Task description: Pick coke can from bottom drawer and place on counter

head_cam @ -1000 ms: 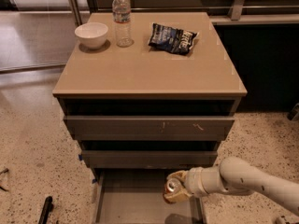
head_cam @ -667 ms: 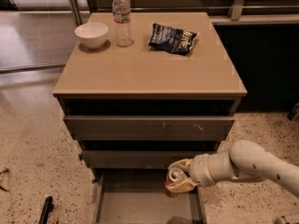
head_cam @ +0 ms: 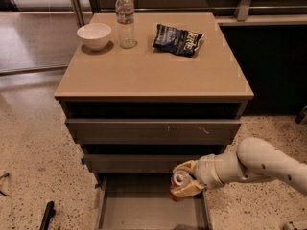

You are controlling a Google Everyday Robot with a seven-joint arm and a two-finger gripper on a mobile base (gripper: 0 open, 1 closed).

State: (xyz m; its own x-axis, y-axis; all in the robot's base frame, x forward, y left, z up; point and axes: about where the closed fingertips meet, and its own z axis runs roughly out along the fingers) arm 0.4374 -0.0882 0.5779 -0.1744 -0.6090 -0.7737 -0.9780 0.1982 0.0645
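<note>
The gripper (head_cam: 184, 180) is low down at the front right of the cabinet, just over the open bottom drawer (head_cam: 139, 211). Its two fingers are closed around the coke can (head_cam: 180, 178), one on each side. The can looks lifted off the drawer floor, with its silver top showing. To do this step well, I think the arm should squeeze the can tight and pull it out toward the front first, so it does not bump the drawers above. Then it should go up past the edge of the counter (head_cam: 153, 73). The front part of the counter, well away from the bowl (head_cam: 94, 35), water bottle (head_cam: 125, 19) and chip bag (head_cam: 177, 39), looks like a good place to land.
</note>
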